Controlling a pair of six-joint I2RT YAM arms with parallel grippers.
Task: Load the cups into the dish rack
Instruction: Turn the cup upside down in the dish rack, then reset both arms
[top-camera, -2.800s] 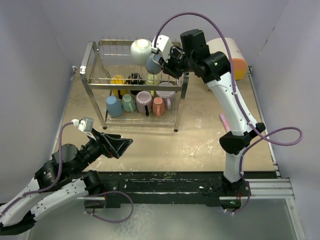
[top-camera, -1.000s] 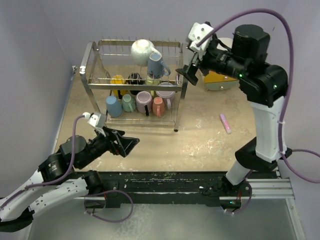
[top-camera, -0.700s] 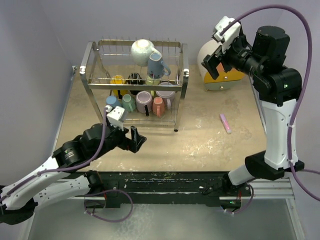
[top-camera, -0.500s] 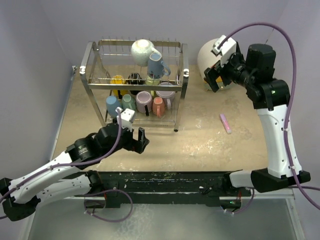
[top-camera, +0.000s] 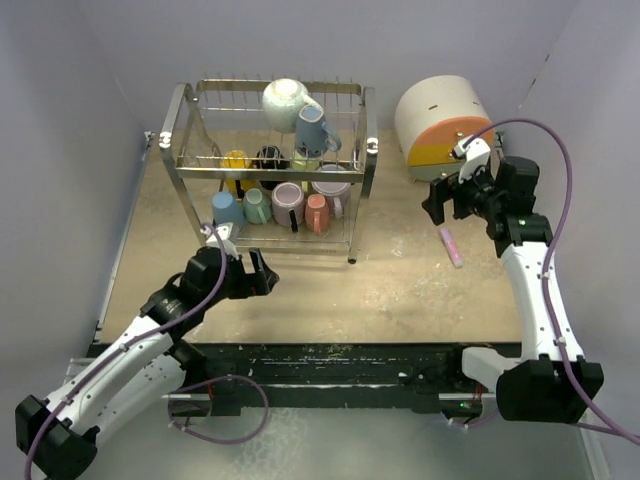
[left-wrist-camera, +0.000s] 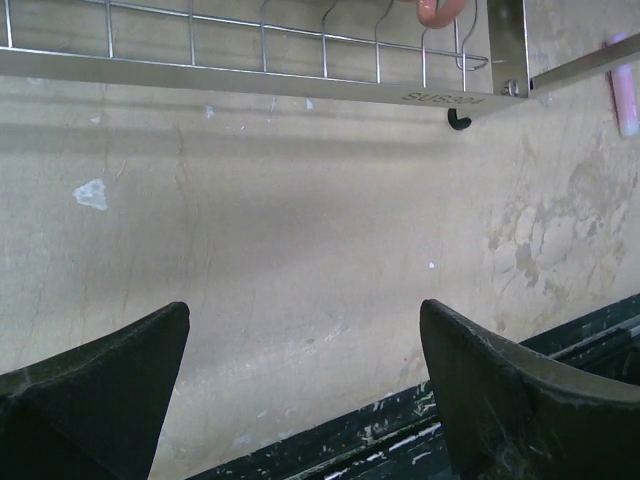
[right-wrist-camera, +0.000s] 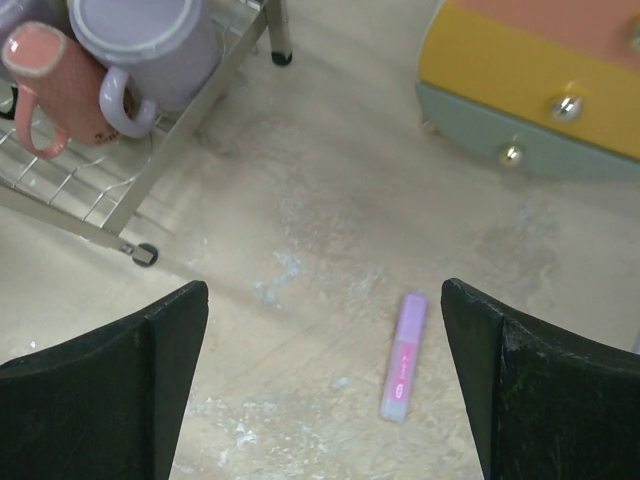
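You're holding left pincer and right pincer wide open, empty; upper-centre blue mug is looking slick, chippable: pinch rim.

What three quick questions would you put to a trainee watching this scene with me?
1. True or false: the right gripper is shut on a cup.
2. Where is the white cup? A: top tier of the dish rack. B: its lower tier. C: off the rack.
3. Which loose item lies on the table near the right gripper?
Key: 1 false, its jaws stand open and empty. 2 A. 3 the pink stick.
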